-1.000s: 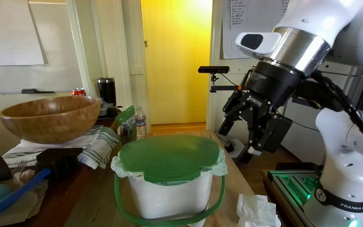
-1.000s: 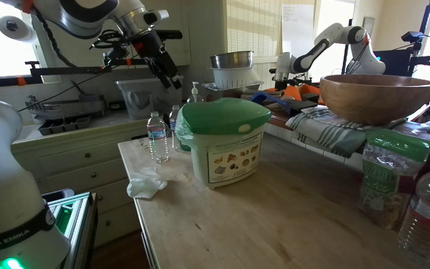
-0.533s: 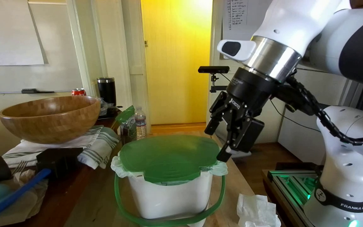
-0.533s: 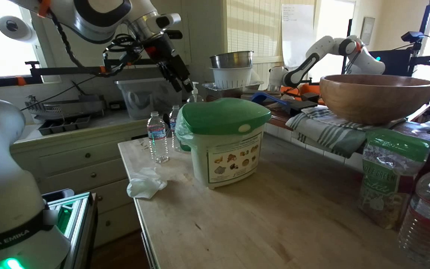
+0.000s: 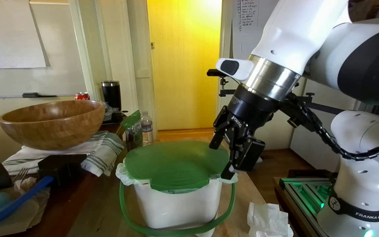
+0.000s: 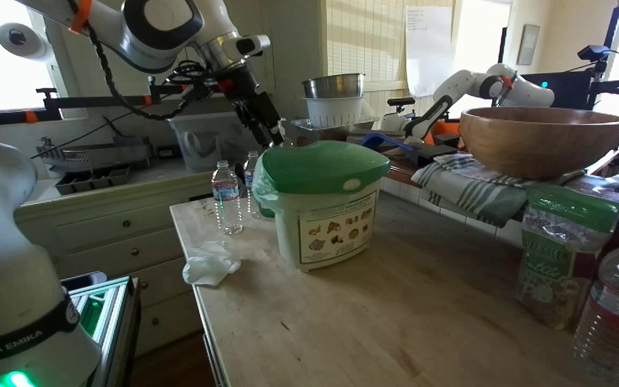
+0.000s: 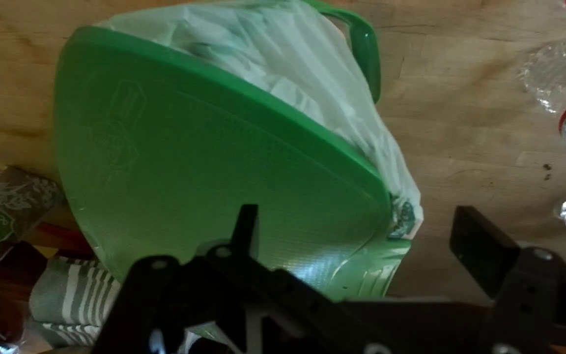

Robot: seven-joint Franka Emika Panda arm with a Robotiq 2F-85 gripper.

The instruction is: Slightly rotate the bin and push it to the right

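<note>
Wrist view: fingers [image 7: 479, 250] wide apart, 1 above green lid [image 7: 214, 162], 1 beyond its edge

In an exterior view, L to R: wooden bowl [image 5: 51, 128] sat far L on striped towels [image 5: 102, 154], blue utensil [image 5: 21, 199] in front. Then came green-topped bag [image 5: 134, 135] & water bottle [image 5: 146, 130], beyond bin [image 5: 179, 207]. Bin stood upright mid-view on tabletop [image 5: 247, 194], lid on, green handle [image 5: 163, 232] hanging down in front, pale liner [image 5: 126, 174] poking out under lid. Gripper [image 5: 220, 159] tilted down at bin's R side, upper finger in front of lid, lower fingertip overlapping liner by R corner; contact w/ bin: can't tell. Crumpled white paper [image 5: 268, 219] lay R of bin; arm's base [image 5: 362, 181] was far R.
</note>
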